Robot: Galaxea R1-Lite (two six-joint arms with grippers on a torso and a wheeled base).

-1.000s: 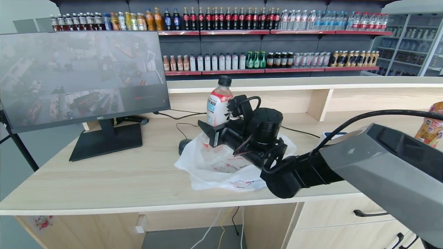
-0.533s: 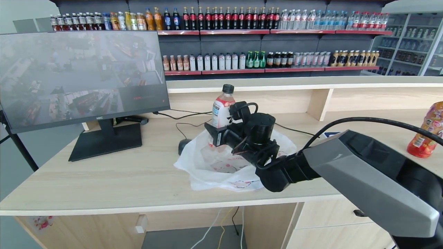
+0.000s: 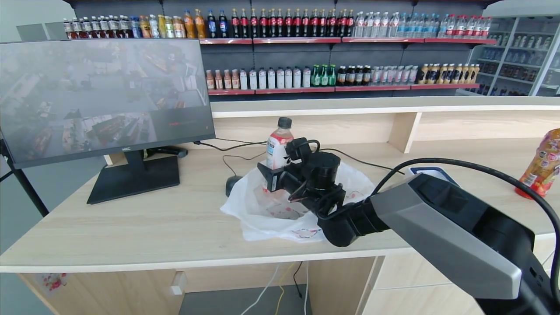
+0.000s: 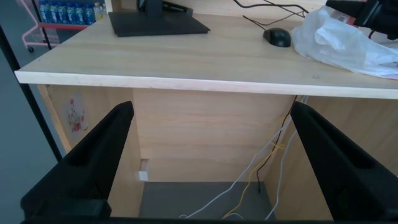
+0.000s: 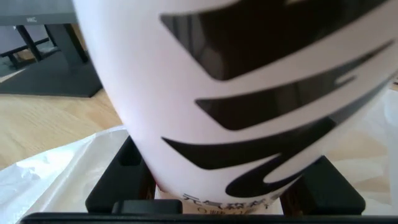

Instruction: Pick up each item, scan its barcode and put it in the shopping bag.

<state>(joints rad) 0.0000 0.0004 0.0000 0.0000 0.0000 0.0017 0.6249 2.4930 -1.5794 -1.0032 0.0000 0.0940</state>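
A pale pink drink bottle [image 3: 277,146] with a black cap stands upright over the open mouth of the white shopping bag [image 3: 280,210], with my right gripper [image 3: 274,173] shut on its lower body. In the right wrist view its white label with black stripes [image 5: 249,93] is pressed between the black fingers [image 5: 118,180], above the bag's plastic [image 5: 56,168]. My left gripper [image 4: 211,162] hangs open below the counter's front edge [image 4: 205,84], far from the bag [image 4: 348,43]. An orange drink bottle [image 3: 540,164] stands at the counter's right end.
A monitor [image 3: 103,94] on a black stand occupies the counter's left. A black mouse [image 3: 232,183] and cables lie just left of the bag, and a blue-and-white pad [image 3: 426,173] to its right. A raised wooden ledge [image 3: 393,105] and drink shelves stand behind.
My right gripper has carried the pink bottle down and away from me, lower into the bag's mouth. The orange bottle at the right is in plain sight again.
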